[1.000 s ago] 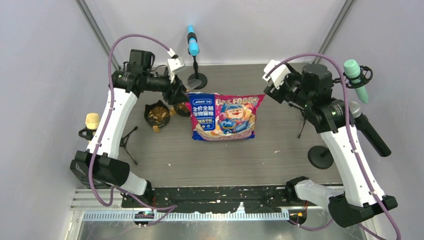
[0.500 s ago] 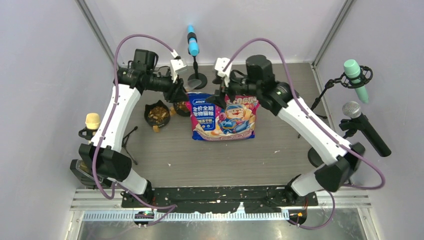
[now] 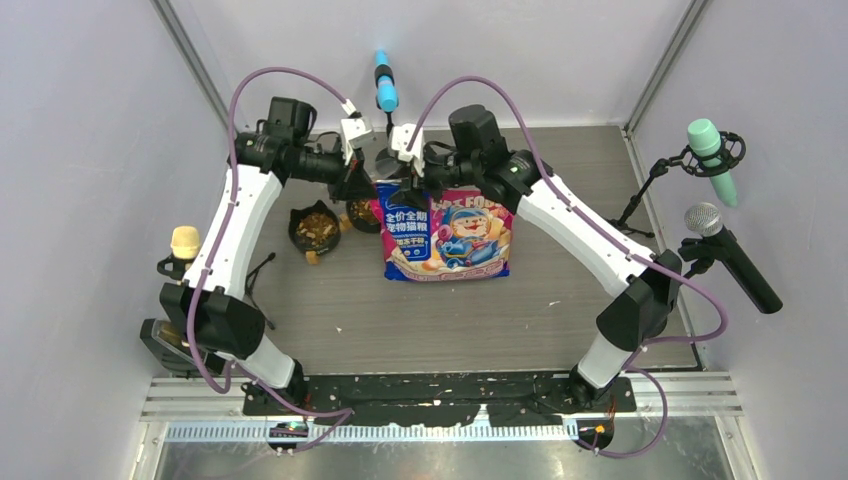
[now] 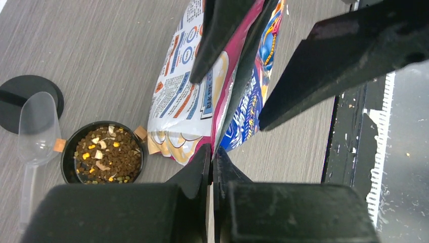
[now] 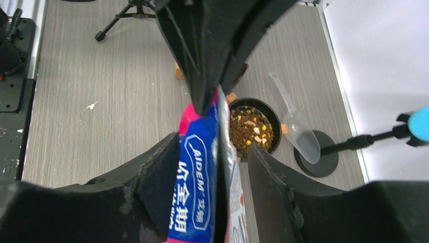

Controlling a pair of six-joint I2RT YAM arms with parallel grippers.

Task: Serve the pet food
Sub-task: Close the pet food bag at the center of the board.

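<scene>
Pinching bag (image 4: 182,101) top edge w/ left gripper (image 4: 212,158), bottom ctr of frame; straddling same edge w/ right gripper (image 5: 215,146), spread. Pet food (image 4: 107,154) in bowl (image 4: 65,161), lower left.

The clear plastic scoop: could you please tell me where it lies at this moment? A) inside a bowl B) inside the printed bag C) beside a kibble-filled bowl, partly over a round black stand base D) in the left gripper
C: in the left wrist view the clear plastic scoop lies beside the black bowl of kibble, its cup overlapping the round black stand base.
</scene>
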